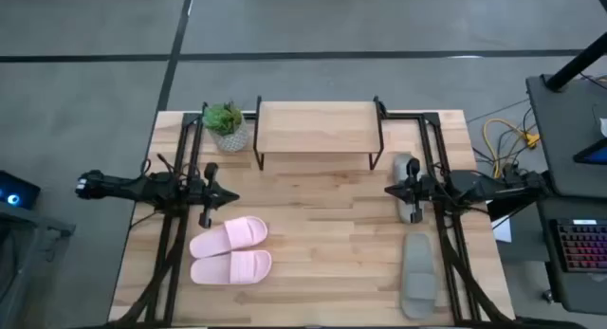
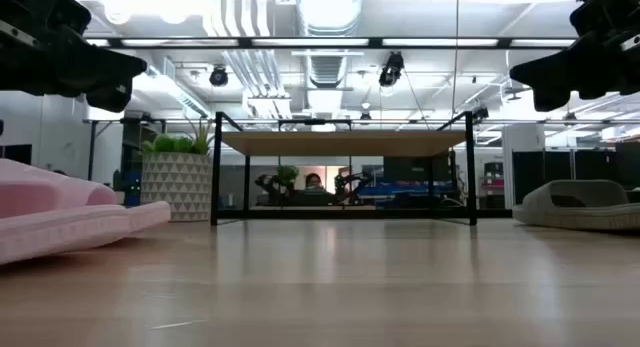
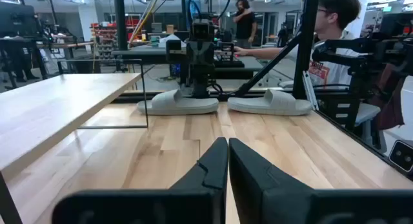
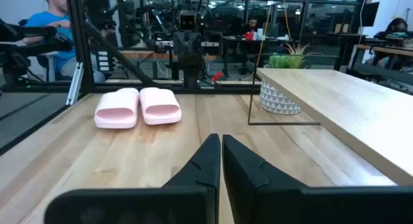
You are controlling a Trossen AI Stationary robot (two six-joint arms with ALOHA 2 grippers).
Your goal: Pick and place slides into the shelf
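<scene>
No slide is placed yet. My left gripper [image 1: 211,196] and right gripper [image 1: 410,191] hover closed and empty. Pink slides [image 1: 230,252] lie near-left, grey slides [image 1: 418,272] right; shelf [image 1: 319,127] far-centre. Next I must open over one.

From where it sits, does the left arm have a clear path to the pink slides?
Probably yes. The left gripper, shut, hangs just behind the pink slides, and nothing lies between them on the table.

Lighting bright, even, from ceiling strip lights [image 2: 330,42] that bloom white in my low view. Table [image 1: 322,234] shows only soft shadows under the shelf [image 1: 318,127]. My left gripper [image 3: 227,161] and right gripper [image 4: 219,156] look dark, slightly blurred up close.
</scene>
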